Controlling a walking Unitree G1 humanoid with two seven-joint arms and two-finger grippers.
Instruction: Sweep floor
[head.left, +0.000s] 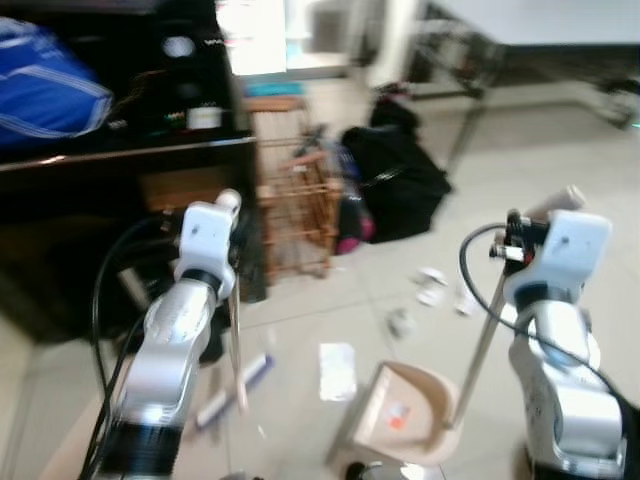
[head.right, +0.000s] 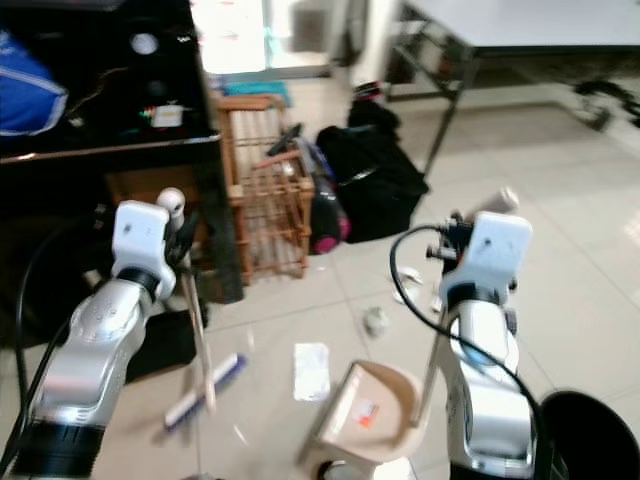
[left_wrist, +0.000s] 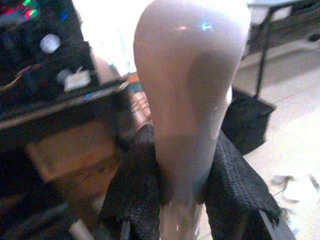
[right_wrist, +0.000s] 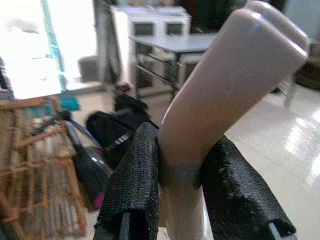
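Both silver arms fill the near field, each working a long-handled tool. Left gripper has its black mesh-padded fingers pinched on the neck of a pale rounded plastic broom handle; the thin shaft drops from it to a blue-and-white brush head lying on the tiles below and slightly ahead of that arm. Right gripper is likewise clamped on a beige flat-topped handle, whose metal pole runs down to a beige plastic dustpan resting mouth-left on the floor, inboard of the right arm. Between brush and pan lies a flat white paper wrapper; just beyond the pan sits a small crumpled grey scrap, and farther out a loose cluster of white paper bits. Judgement: the step in hand is drawing litter toward the pan. Done well, the brush should reach past the wrapper and pull it in low, short strokes, with the pan's lip kept flat on the tile so paper cannot slip under. Floor is glossy pale tile, smooth, so light scraps may skate. Beyond the tools: a wooden slatted crate, a black bag slumped beside it, a dark desk off the left arm, and a table at the far end. Views are motion-blurred.
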